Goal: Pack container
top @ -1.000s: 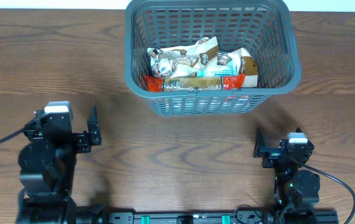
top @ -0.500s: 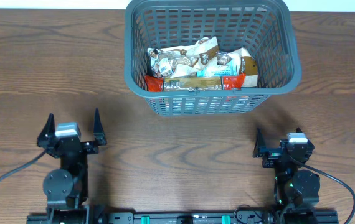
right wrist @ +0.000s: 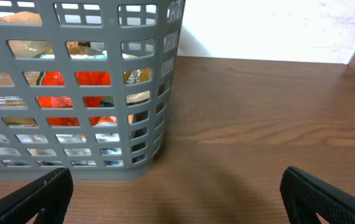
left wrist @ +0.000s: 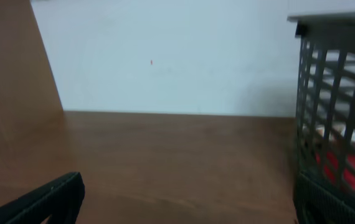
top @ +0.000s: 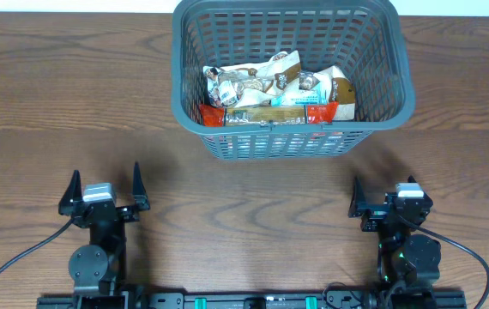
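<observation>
Container (top: 279,142): upright at the far middle of the wooden table (top: 244,215), well apart from both arms.
Contents: snack packets (top: 274,90) heaped on its base (red and white wrappers show through the lattice).
Left gripper (top: 105,176): near edge, off to the container's left, jaws wide, holding nothing.
Right gripper (top: 384,190): near edge, below the container's right corner, jaws wide, empty.

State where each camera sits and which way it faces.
Overhead: above the table, looking straight down on the container; left hand and right hand show, open, at the near edge.
Left wrist: low, facing the far wall, container at right; own fingers in bottom corners.
Right wrist: low, facing the container at left; own fingers in bottom corners.
Shared: all see the container.
</observation>
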Robot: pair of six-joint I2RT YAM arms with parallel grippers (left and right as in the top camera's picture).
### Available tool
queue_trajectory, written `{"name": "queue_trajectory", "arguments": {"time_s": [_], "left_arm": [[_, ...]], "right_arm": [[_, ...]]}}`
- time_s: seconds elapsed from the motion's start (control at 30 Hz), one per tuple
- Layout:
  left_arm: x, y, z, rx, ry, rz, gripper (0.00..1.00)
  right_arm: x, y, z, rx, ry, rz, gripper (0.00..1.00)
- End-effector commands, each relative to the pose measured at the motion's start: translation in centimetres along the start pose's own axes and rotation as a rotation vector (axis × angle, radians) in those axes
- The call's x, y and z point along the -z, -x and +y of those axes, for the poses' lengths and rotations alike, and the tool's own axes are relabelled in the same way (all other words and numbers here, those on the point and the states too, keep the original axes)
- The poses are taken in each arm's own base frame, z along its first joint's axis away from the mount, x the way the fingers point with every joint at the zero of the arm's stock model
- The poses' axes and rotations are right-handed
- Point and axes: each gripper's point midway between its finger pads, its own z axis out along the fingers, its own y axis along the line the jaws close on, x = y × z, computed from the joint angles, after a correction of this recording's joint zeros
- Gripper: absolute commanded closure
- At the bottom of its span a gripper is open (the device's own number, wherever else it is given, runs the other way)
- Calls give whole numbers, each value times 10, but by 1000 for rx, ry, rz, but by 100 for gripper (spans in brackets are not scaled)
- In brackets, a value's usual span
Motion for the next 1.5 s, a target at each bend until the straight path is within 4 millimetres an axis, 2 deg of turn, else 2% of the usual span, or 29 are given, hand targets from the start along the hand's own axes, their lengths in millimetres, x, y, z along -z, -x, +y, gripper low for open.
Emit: {"name": "queue_trajectory", "arguments": {"time_s": [0.0,0.23,0.6,0.93,1.03,1.17,1.47], "left_arm": [[2,-9,-1,17,-4,23,1],[4,-31,-18,25,-101,115,1],[9,-56,-23,59,-126,221,1],[9,-56,-25,50,-138,216,1],[4,-47,-29,29,-159,144,1],[4,-50,-36,32,-203,145,1],[4,-50,-36,32,-203,145,1]], "right_arm": [[0,0,-4,-12,-20,-5,1],[0,0,-4,-12,-20,-4,1],[0,0,-4,-12,-20,-4,1],[0,0,-4,-12,-20,-4,1],[0,0,-4,-12,-20,-4,1],[0,0,-4,-12,-20,-4,1],[0,0,-4,-12,-20,-4,1]]}}
